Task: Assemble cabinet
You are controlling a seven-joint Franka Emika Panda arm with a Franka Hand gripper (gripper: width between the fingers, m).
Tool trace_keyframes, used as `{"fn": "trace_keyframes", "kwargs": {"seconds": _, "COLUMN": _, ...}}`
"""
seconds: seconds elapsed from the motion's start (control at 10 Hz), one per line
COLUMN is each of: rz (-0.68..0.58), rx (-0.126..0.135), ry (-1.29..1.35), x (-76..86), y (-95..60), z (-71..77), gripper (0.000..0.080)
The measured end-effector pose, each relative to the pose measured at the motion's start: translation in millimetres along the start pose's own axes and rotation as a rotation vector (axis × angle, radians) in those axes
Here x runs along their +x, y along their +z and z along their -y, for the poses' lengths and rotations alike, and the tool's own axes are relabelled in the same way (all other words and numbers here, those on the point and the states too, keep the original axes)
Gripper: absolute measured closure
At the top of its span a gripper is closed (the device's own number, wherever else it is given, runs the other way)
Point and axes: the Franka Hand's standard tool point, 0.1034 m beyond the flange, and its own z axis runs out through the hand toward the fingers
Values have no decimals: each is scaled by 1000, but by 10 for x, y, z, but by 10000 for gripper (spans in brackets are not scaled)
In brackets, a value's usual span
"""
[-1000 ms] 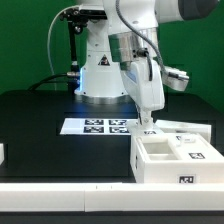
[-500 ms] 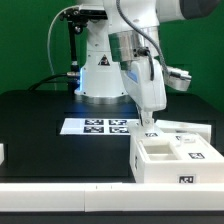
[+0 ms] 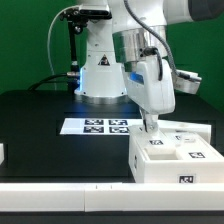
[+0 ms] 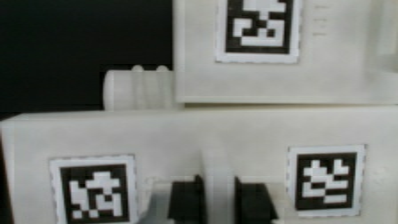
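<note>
The cabinet (image 3: 182,160) is a white boxy body with small black-and-white tags, standing at the front on the exterior view's right. My gripper (image 3: 151,127) reaches straight down onto its far-left top corner. The wrist view is filled by a white tagged face of the cabinet (image 4: 196,140), with a second tagged block (image 4: 267,55) and a round white peg (image 4: 139,88) beyond it. There the gripper (image 4: 215,197) is shut, its two dark fingertips (image 4: 180,200) pinching a thin white strip of the cabinet. The compartment just in front of the gripper is visible in the exterior view.
The marker board (image 3: 100,126) lies flat on the black table just behind the cabinet. The robot's white base (image 3: 100,75) stands at the back. A small white piece (image 3: 2,152) shows at the left edge. A white rail (image 3: 60,190) runs along the table's front.
The arm has shifted slightly toward the exterior view's right. The cabinet's left edge sits in about the same place, and its open compartment is still visible.
</note>
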Motion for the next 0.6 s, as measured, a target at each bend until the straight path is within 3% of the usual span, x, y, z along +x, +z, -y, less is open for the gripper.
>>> {"fn": "trace_keyframes", "kwargs": {"seconds": 0.4, "rz": 0, "rx": 0, "ry": 2, "x": -1, "y": 1, "z": 4, "gripper": 735}}
{"fn": "trace_keyframes", "kwargs": {"seconds": 0.5, "rz": -1, "rx": -1, "ry": 20, "x": -14, "y": 10, "z": 80, "gripper": 735}}
{"fn": "trace_keyframes", "kwargs": {"seconds": 0.6, "rz": -11, "rx": 18, "ry": 15, "x": -13, "y": 28, "z": 260, "gripper": 735}}
